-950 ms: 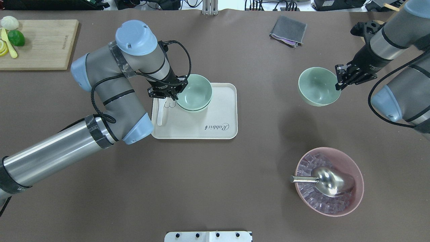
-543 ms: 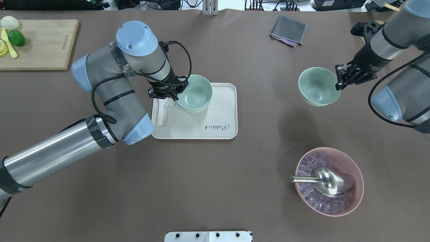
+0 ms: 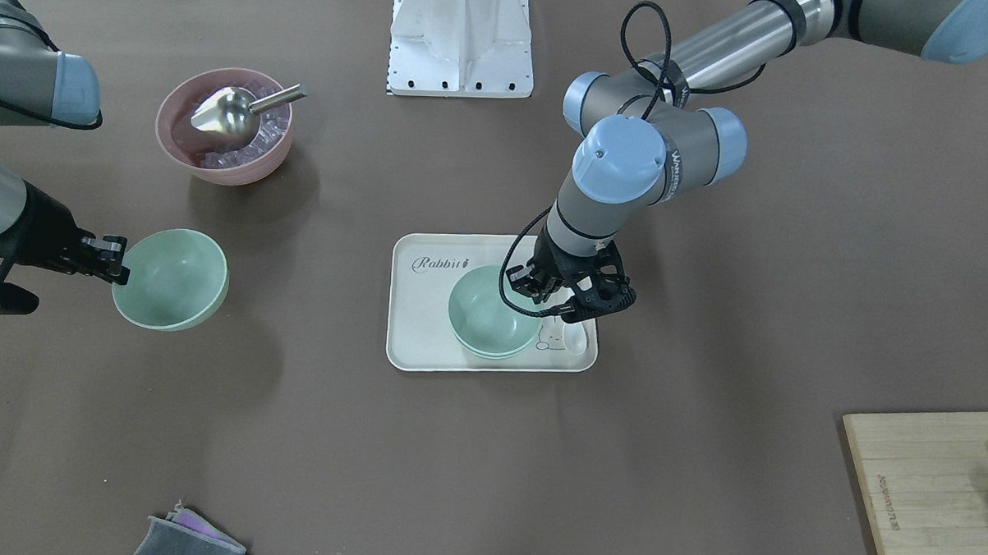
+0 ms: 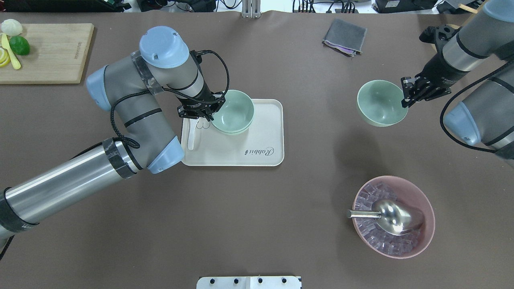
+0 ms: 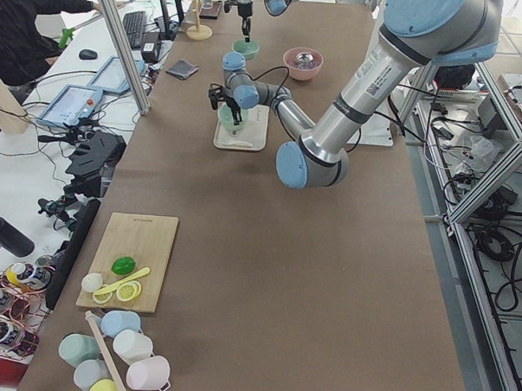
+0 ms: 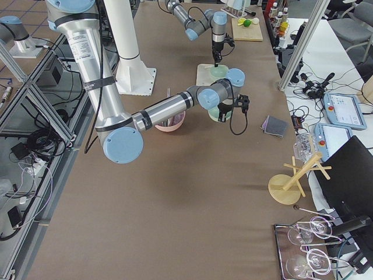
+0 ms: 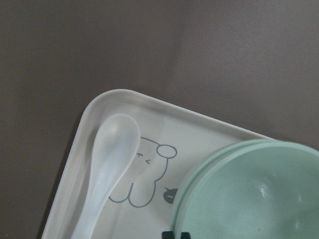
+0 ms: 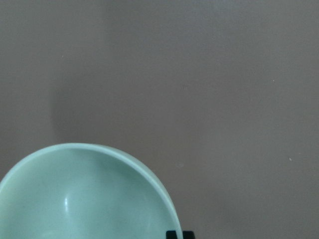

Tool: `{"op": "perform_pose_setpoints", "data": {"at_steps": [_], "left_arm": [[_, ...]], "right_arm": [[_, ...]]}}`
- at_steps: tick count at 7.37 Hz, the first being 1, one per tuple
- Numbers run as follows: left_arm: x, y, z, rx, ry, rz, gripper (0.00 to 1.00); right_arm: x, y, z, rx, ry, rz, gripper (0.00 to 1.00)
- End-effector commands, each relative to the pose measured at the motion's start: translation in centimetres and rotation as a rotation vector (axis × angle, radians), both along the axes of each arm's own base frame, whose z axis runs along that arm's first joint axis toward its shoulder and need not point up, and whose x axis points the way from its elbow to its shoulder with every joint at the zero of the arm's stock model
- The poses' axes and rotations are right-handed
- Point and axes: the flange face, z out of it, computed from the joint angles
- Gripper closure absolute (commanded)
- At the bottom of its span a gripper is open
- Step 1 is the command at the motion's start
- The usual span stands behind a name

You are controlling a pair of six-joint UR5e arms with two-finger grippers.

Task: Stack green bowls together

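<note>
Left fingers (image 4: 209, 117) pinching the left rim of the upper of two green bowls (image 4: 234, 110) — nested, sitting on the cream tray (image 4: 241, 154) mid-surface, with a white spoon (image 4: 191, 138) beside them on the tray. Right fingers (image 4: 403, 104) pinching the rim of the third green bowl (image 4: 379, 102), held off the surface well right of the tray — shadow offset under it. Pink bowl (image 4: 430, 206) with metal scoop (image 4: 395, 216) nearer the robot, cutting board (image 4: 48, 60) far left, grey cloth (image 4: 344, 36) at the far edge
</note>
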Motion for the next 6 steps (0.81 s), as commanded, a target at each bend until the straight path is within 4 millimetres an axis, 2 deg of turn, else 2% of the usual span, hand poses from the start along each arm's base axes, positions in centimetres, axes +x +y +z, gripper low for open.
{"op": "perform_pose_setpoints", "data": {"at_steps": [1, 3, 4, 5, 6], "left_arm": [[-0.06, -0.09, 0.01, 0.000, 0.001, -0.002, 1.00], [-0.07, -0.08, 0.13, 0.001, 0.000, -0.001, 1.00], [-0.06, -0.07, 0.12, 0.000, 0.001, 0.001, 0.67], [-0.11, -0.03, -0.13, 0.008, 0.004, 0.004, 0.07], [-0.40, -0.07, -0.59, 0.015, 0.011, 0.003, 0.02]], "right_arm": [[-0.09, 0.03, 0.04, -0.001, 0.001, -0.001, 1.00], [-0.01, -0.03, 0.09, -0.001, 0.001, 0.000, 1.00], [-0.10, 0.01, 0.09, -0.001, 0.001, -0.001, 1.00], [-0.13, -0.01, -0.01, -0.001, -0.001, -0.002, 1.00], [-0.05, -0.04, -0.02, -0.001, -0.002, -0.001, 1.00]]}}
